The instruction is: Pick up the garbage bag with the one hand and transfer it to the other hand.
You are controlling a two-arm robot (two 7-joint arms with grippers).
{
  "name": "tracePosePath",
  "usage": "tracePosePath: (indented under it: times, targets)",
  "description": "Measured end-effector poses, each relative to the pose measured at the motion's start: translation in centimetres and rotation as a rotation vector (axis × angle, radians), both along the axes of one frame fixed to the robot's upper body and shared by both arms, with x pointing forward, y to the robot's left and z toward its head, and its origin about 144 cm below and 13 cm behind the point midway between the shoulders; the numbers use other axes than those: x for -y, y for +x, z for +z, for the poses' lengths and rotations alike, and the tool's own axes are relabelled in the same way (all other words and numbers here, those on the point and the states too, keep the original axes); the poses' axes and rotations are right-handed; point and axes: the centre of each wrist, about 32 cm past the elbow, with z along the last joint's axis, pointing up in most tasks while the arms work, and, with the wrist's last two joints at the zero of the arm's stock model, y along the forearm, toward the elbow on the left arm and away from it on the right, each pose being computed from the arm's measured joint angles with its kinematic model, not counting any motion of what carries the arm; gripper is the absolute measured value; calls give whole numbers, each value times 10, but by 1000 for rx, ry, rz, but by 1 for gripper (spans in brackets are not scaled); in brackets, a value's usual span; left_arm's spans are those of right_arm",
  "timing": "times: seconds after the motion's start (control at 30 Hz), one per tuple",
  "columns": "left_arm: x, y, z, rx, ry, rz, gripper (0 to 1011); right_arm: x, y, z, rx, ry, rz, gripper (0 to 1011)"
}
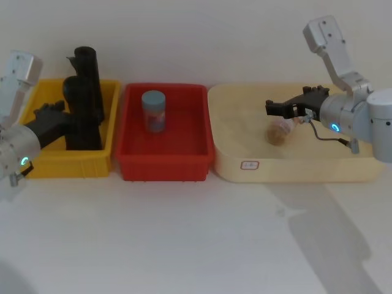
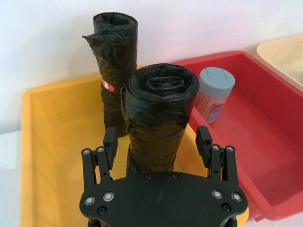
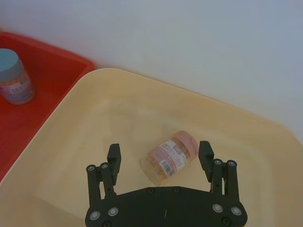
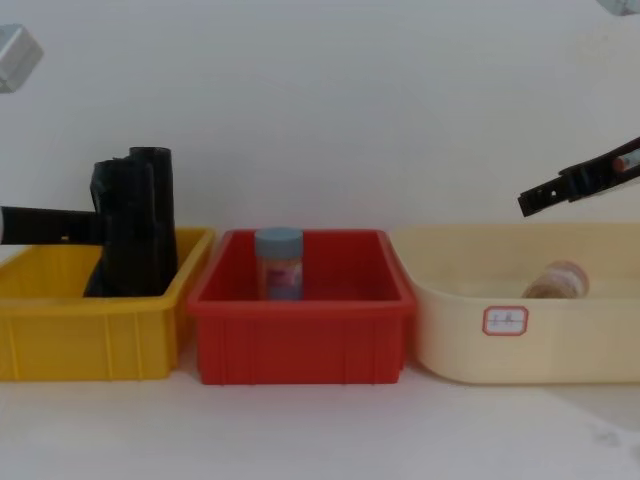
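Left gripper [image 2: 157, 136] spread astride the garbage bag [image 2: 163, 97], bag's base hidden behind it; right gripper [image 3: 159, 151] spread.

Red bin [image 1: 164, 156]: plain red. In it 1 jar [image 1: 153, 110], grey-blue lid, pink-and-blue label. Left of the red bin: yellow bin [image 1: 73, 164]; garbage bag [image 2: 161, 118] glossy black; slimmer roll [image 2: 113, 61] black, white sticker [image 2: 108, 86] with red print. Right of the red bin: cream tray [image 1: 294, 171], white tag [image 1: 250, 164] edged red; clear jar [image 3: 169, 156], pink lid, white barcode label. Left gripper [image 2: 158, 142] black, teal ring [image 1: 24, 162] on silver-grey arm. Right gripper [image 3: 160, 158] black, blue ring [image 1: 335, 127].
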Motion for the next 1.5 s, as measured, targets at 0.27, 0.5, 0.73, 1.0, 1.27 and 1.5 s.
tracePosePath:
  times: [0.27,0.5,0.73,1.0,1.27,1.5]
  targets:
    - [10,10,0,-32,8,14,1001,0,0,0,0,0,0,1001]
    - [17,17,0,-53,30,32,1000,0,0,0,0,0,0,1001]
    - [20,20,-1,-59,54,60,1000,0,0,0,0,0,0,1001]
    - [23,20,-2,-56,76,86,1001,0,0,0,0,0,0,1001]
    - [24,21,-3,-54,87,99,1000,0,0,0,0,0,0,1001]
    - [24,21,-3,-53,94,106,945,0,0,0,0,0,0,1001]
